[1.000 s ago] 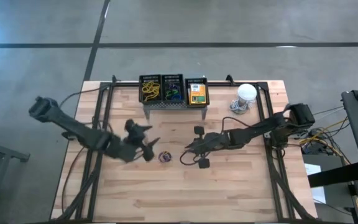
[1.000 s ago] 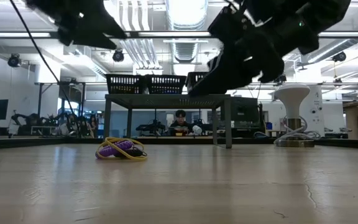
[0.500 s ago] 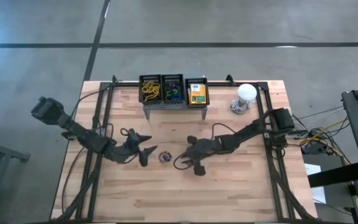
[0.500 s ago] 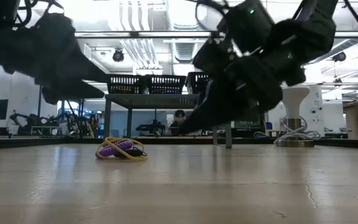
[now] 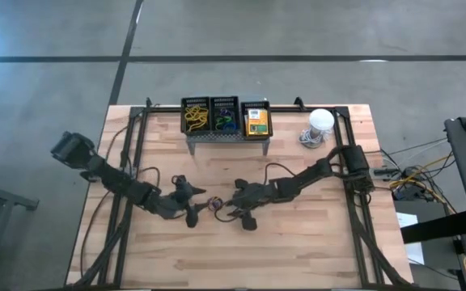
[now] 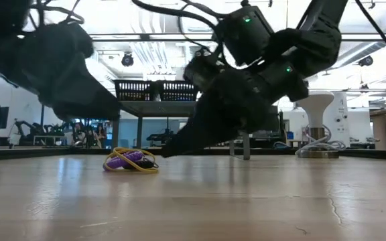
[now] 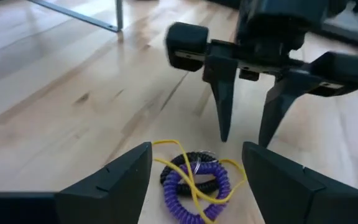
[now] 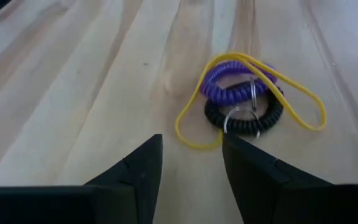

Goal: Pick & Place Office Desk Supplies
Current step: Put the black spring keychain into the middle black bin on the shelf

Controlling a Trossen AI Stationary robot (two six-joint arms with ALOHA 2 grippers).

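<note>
A small bundle of a purple coil, a black coil and a yellow rubber band lies flat on the wooden table near its middle, also seen in the low view. My left gripper is open and low over the table, its fingertips above and just short of the bundle. My right gripper comes from the opposite side, open, with its fingertips just short of the bundle. In the high view the two grippers face each other across it.
A grey perforated stand at the far middle carries three black bins holding yellow bands, blue and green bands and a yellow-green box. A white dome with a cable sits far right. Black frame rails run along both table sides.
Both grippers have come down toward the table and closed in on the bundle, both moving a little toward the table's near edge. The bundle has stayed where it was.
</note>
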